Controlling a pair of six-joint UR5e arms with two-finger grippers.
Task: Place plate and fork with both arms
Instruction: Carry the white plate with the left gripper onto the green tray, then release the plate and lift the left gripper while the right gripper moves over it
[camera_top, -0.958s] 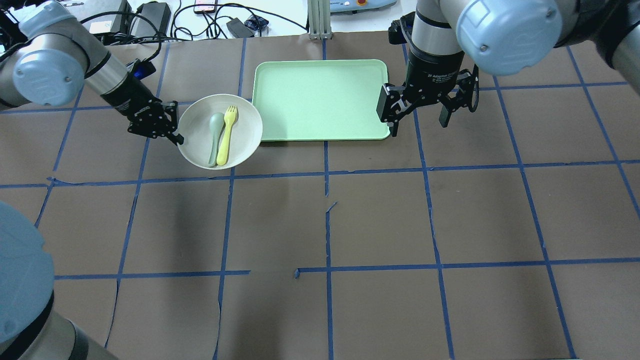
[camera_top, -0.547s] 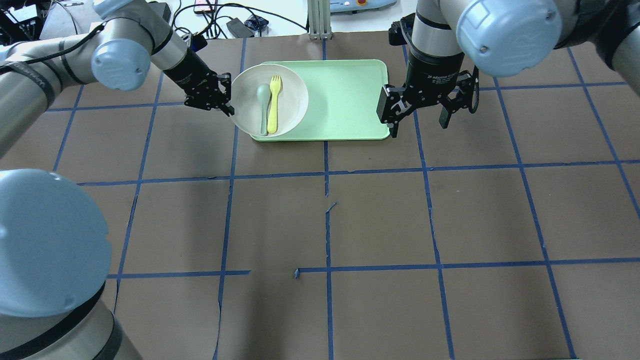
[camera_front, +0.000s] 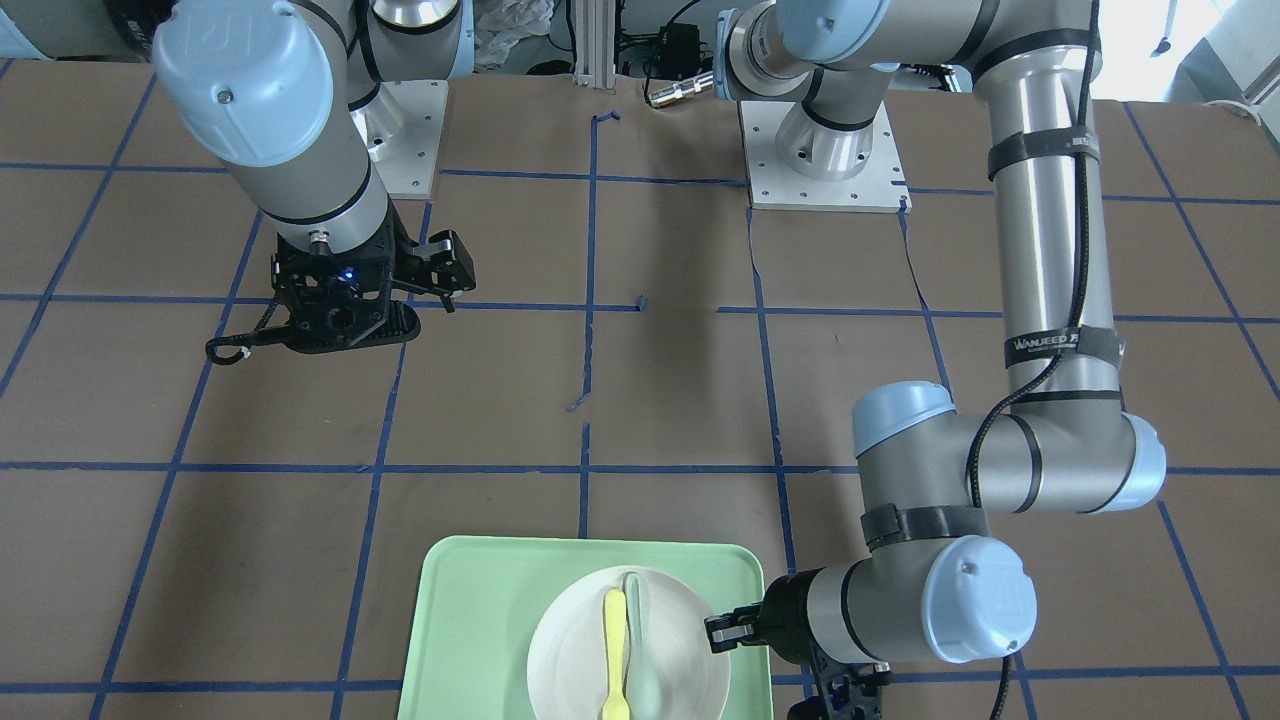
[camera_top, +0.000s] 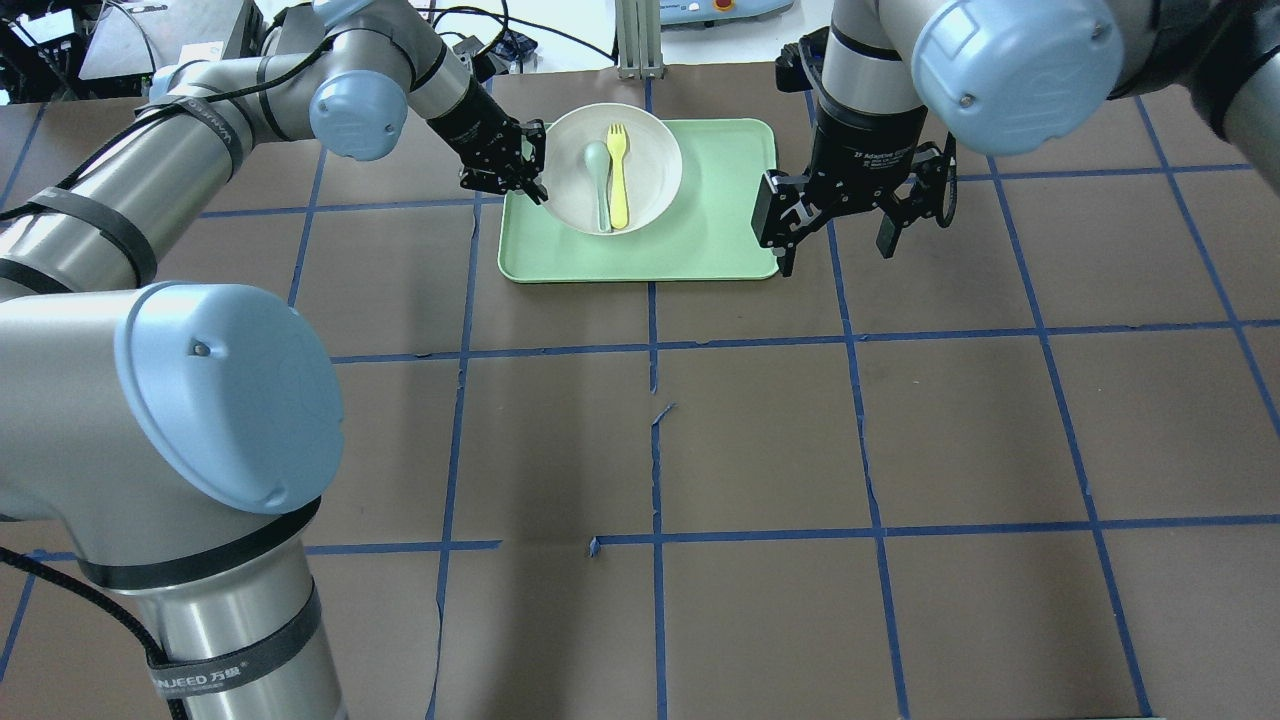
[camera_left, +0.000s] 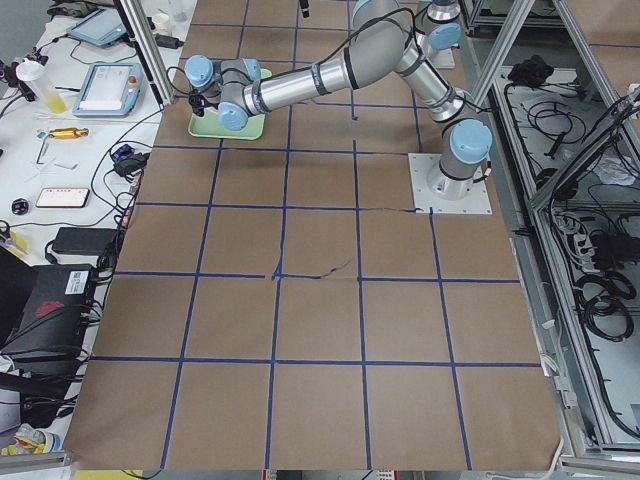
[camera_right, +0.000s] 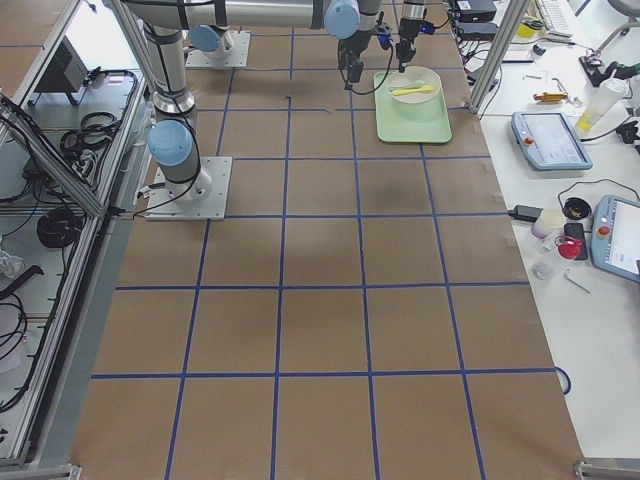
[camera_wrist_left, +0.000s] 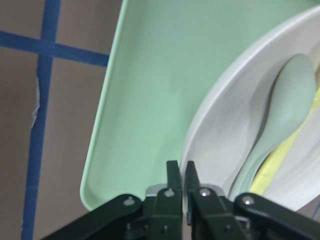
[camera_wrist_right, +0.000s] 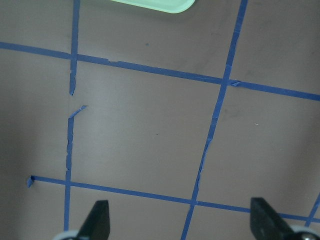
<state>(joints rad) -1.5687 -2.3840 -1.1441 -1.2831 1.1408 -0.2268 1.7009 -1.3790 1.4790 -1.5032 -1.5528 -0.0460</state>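
Two arms reach over the brown tabletop (camera_top: 760, 430), which is marked off in squares by blue tape lines (camera_top: 850, 335). The left pincer (camera_wrist_left: 181, 172) is clamped on the near-left rim of the plate (camera_top: 655, 165), its two fingers pressed together with only the thin off-white edge between them, as the left wrist view shows.

The plate sits above the mint-green tray (camera_top: 720, 200), towards the tray's left and far part in the overhead view. I cannot tell whether its underside touches the tray floor.

Inside the plate lie the fork (camera_top: 619, 180) and a grey-green spoon (camera_top: 600, 185), side by side and parallel. The yellow fork is on the right of the spoon in the overhead view, with its tines pointing to the far side of the tabletop. The spoon's bowl points the same way.

The right pincer (camera_top: 835, 255) hangs just beside the tray's right edge, pointing down at bare tabletop. Its fingers are spread wide apart and hold nothing. Its wrist view shows only tape lines and a corner of the tray at the top edge.
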